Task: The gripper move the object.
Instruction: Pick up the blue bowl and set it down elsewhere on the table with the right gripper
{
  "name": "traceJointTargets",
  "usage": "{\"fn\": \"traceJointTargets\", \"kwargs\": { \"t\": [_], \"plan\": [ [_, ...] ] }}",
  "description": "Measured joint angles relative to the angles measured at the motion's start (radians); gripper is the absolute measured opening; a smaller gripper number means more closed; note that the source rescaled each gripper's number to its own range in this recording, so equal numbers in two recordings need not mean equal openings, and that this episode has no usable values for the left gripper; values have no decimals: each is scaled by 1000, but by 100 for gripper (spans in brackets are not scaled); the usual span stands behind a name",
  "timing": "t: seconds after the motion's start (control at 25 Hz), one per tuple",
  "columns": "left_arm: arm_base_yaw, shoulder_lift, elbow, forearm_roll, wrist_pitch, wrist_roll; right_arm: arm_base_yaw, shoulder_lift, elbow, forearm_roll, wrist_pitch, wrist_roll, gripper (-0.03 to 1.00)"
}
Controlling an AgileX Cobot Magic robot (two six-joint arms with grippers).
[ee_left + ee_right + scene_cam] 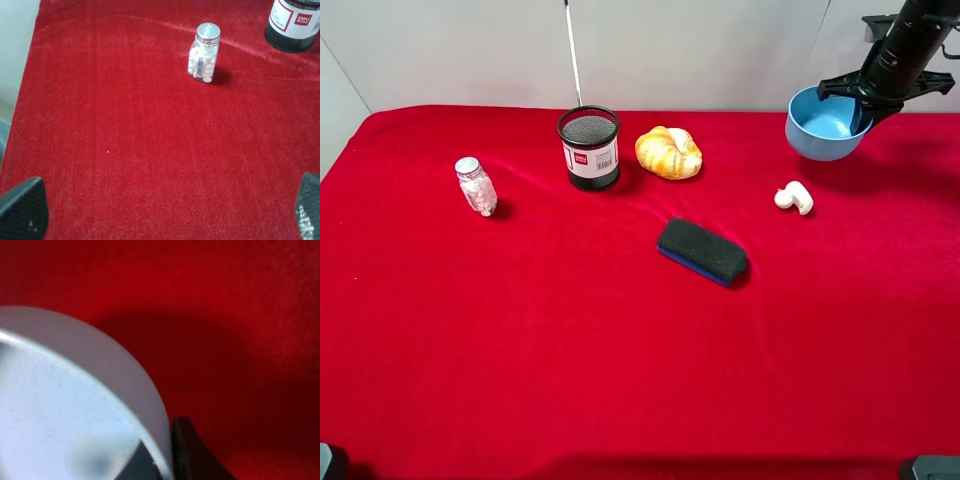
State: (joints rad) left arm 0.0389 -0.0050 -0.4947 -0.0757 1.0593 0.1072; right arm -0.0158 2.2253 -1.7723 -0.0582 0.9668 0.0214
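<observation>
Going by the high camera and treating the red cloth (pixel 520 340) as a clock face, the light-blue bowl (pixel 825 125) is out at about 2 o'clock, right at the far edge. The right gripper (pixel 861 104) has it pinched by the rim and the bowl hangs tilted, opening facing roughly toward 8 o'clock. It looks clear of the cloth, with its shadow falling off to the 3 o'clock side.

The right wrist cam gives almost no layout. It's just a blurry close-up of the bowl (pixel 65 405) filling one corner, with one dark finger (pixel 187 452) tight against the outside wall and a big shadow on the red underneath. You can see the other finger there too, dark against the inside of the bowl, and that shadow gap backs up the "lifted" read.

The left gripper (pixel 165 212) only shows up in its own wrist view. Its fingertips (pixel 22 210) sit at opposite corners of the picture, spread wide with nothing between them but cloth. That view also gets a crisp look at the pill bottle (pixel 204 52), upright with a silver cap, and the label on the black mesh cup (pixel 295 25).

The rest shows from up high:
- pill bottle (pixel 475 186) near 10 o'clock
- black mesh cup (pixel 589 147) at 11
- bread roll (pixel 668 152) just past 12
- black eraser (pixel 702 251) near the middle
- small white piece (pixel 794 197) at about 7 o'clock from the bowl, apart from it
</observation>
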Motion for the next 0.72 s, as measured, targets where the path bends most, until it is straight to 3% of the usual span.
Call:
{"fn": "traceJointTargets", "kwargs": {
  "t": [0.72],
  "plan": [
    [0, 0, 0, 0, 0, 0, -30, 75, 0, 0, -2, 1, 0]
  ]
}}
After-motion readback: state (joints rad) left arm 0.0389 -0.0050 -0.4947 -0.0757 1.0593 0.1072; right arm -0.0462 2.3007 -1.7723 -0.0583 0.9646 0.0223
